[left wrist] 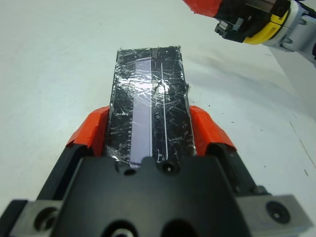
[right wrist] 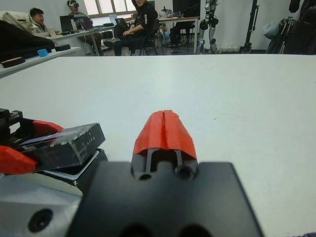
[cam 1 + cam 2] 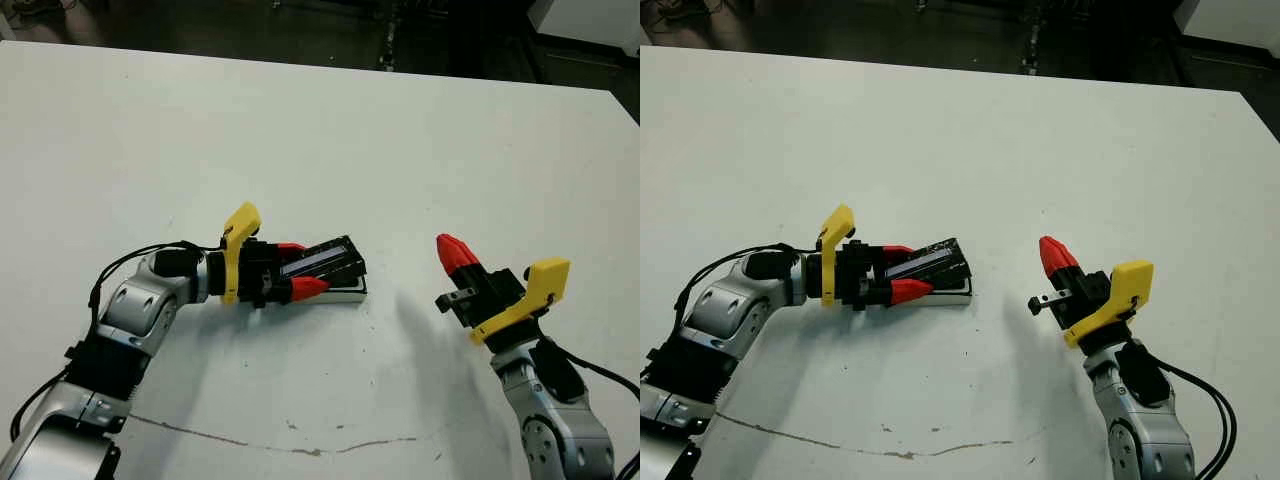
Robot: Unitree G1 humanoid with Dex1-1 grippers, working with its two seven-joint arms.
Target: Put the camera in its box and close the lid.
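The lid (image 3: 325, 262), a glossy crinkled black slab, is clamped between the red fingers (image 1: 91, 129) of my left gripper (image 3: 308, 267), which is shut on it. The lid is tilted, its far end raised, directly over the box (image 3: 350, 292). Only the box's white wall and thin black rim show beneath it. The camera is hidden; I cannot tell whether it lies in the box under the lid. My right gripper (image 3: 447, 245) hovers to the right of the box, apart from it, shut with its two red tips pressed together and holding nothing.
A thin dark crack (image 3: 280, 440) runs across the white table (image 3: 300, 130) near its front. The table's far edge borders a dark floor. In the right wrist view, people (image 2: 140, 19) sit at desks well beyond the table.
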